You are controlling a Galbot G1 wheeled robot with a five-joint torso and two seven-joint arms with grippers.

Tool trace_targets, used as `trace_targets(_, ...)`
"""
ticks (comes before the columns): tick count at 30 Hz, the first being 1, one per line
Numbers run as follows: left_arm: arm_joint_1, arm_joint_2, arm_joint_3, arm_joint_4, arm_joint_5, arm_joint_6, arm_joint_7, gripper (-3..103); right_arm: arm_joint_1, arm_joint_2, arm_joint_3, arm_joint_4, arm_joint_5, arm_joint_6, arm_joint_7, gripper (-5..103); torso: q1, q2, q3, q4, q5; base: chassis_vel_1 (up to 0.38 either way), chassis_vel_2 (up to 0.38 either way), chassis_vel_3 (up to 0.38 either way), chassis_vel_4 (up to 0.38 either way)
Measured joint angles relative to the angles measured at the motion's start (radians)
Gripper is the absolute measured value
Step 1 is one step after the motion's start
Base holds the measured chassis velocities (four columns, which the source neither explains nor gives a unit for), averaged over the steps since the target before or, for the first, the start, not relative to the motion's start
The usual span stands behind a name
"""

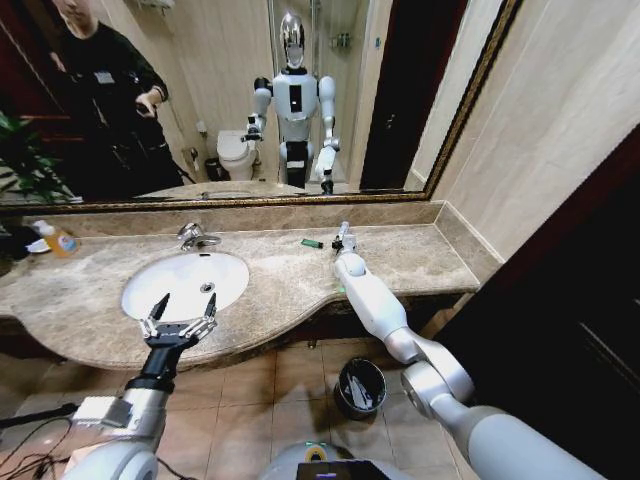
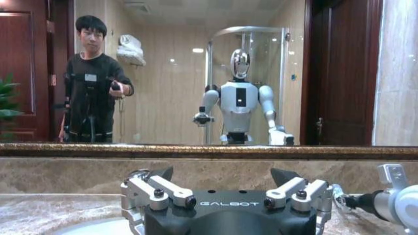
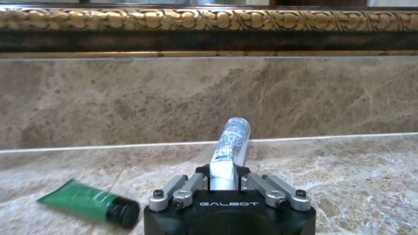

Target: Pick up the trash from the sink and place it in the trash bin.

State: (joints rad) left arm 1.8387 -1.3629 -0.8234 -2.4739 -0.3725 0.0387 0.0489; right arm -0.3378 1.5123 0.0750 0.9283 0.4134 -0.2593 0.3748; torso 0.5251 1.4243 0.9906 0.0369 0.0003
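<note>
Head camera: mounted high, angled forward and down over the marble desk (image 1: 300,285), the sink (image 1: 185,285), the wall mirror (image 1: 250,100) and the floor with the trash bin (image 1: 360,388); wide, distant.

Left wrist camera: low behind the left gripper (image 2: 222,183), near the sink's front edge, facing level toward the mirror; close.

Right wrist camera: low behind the right gripper (image 3: 230,178), near the desk's back edge, facing the backsplash; very close.

Shared: desk, backsplash and gilt mirror frame (image 3: 209,19) in all three; green tube (image 3: 91,203) in head and right wrist views.

Gilt-framed mirror (image 1: 230,100), beige stone walls (image 1: 560,110), seemingly tan floor tiles (image 1: 290,380).
</note>
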Motion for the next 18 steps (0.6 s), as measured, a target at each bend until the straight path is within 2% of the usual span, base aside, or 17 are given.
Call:
trace_targets(6,0.0,0.0,0.0,0.0,0.0,0.0,0.0,100,-0.05,-0.059,-0.039,0.134,0.016,-0.013,0.011,21,0.0,0.0,0.0,0.0,0.0,0.0,0.0,0.0,0.0)
trace_targets(14,0.0,0.0,0.0,0.0,0.0,0.0,0.0,100,-0.169,-0.173,-0.076,0.378,0.043,-0.044,0.01,21,0.0,0.0,0.0,-0.0001,-0.0001,0.0,0.0,0.0,0.0)
trace_targets(16,0.0,0.0,0.0,0.0,0.0,0.0,0.0,100,-0.224,-0.223,-0.08,0.475,0.051,-0.051,0.007,21,0.0,0.0,0.0,0.0,-0.0002,0.0,0.0,0.0,0.0)
trace_targets(18,0.0,0.0,0.0,0.0,0.0,0.0,0.001,100,-0.242,-0.238,-0.08,0.506,0.055,-0.049,0.002,21,0.0,0.0,0.0,-0.0002,-0.0001,0.0,0.0,0.0,0.0)
